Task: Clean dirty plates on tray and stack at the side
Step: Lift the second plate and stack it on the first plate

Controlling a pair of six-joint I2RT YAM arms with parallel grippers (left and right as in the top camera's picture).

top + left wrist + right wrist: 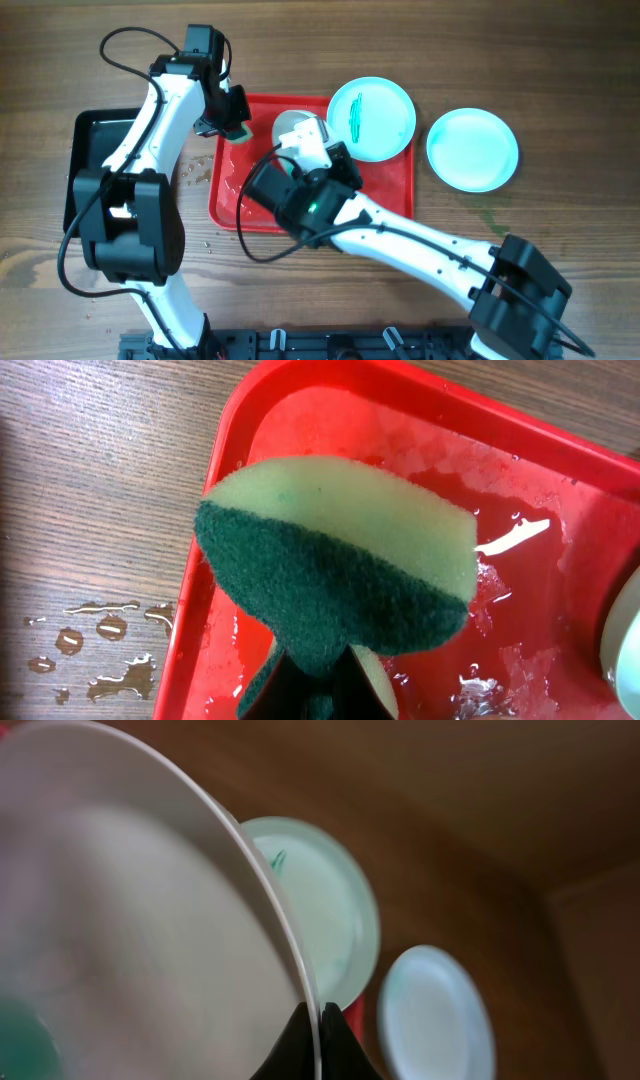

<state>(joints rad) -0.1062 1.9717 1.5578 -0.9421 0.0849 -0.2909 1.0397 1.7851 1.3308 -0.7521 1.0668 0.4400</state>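
Note:
The red tray (pixel 390 195) lies mid-table, wet inside (pixel 420 440). My right gripper (pixel 318 1020) is shut on the rim of a white plate (pixel 130 930) and holds it tilted over the tray's back (pixel 293 125). My left gripper (pixel 320 685) is shut on a green and yellow sponge (pixel 340 570) over the tray's back left corner (pixel 238 132), just left of the held plate. A second plate (pixel 371 118) with teal smears lies on the tray's back right corner. A third, clean aqua plate (pixel 472 149) lies on the table right of the tray.
A black tray (pixel 92 150) lies at the left under my left arm. Water drops (pixel 100 630) spot the wooden table left of the red tray. My right arm crosses the table's front right.

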